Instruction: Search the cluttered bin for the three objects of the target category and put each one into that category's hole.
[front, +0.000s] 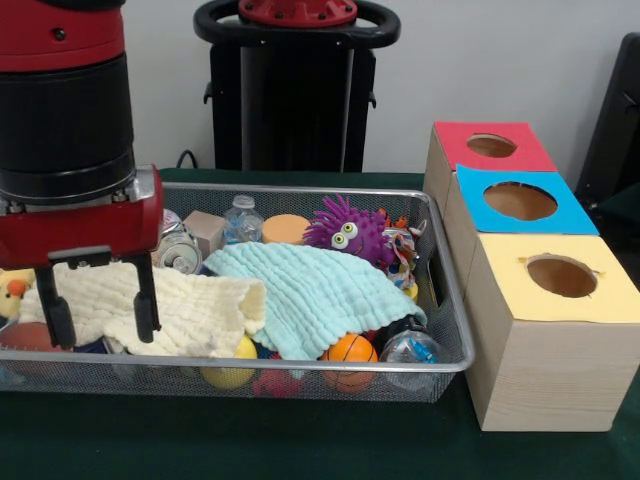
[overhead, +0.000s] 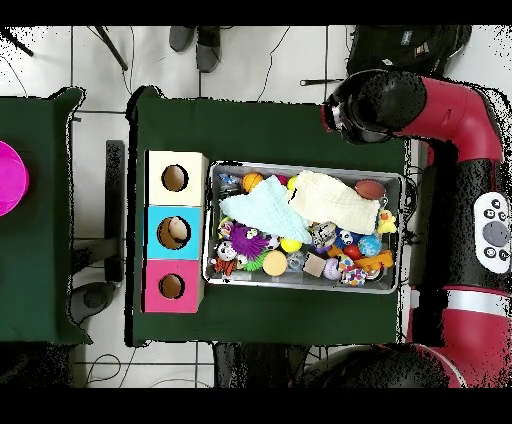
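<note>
The silver wire-mesh basket (front: 300, 366) (overhead: 300, 167) is full of toys and cloths. My gripper (front: 100, 312) is open and empty, its fingers hanging over a cream cloth (front: 195, 305) (overhead: 335, 200) at the basket's left end in the front view. The yellow chick (front: 12, 290) (overhead: 385, 222) sits just beside it at the picture's edge. An orange-and-black striped toy (front: 401, 243) (overhead: 226, 256) lies partly hidden beside a purple spiky ball (front: 345, 230). The round hole (front: 491, 146) (overhead: 171, 286) in the red box top is empty. A third plush does not show.
A pale green cloth (front: 310, 285) covers the basket's middle. An orange ball (front: 350, 350), bottles and a can lie around it. The blue-topped hole (front: 520, 200) and the yellow-topped hole (front: 561, 275) stand next to the red one, right of the basket.
</note>
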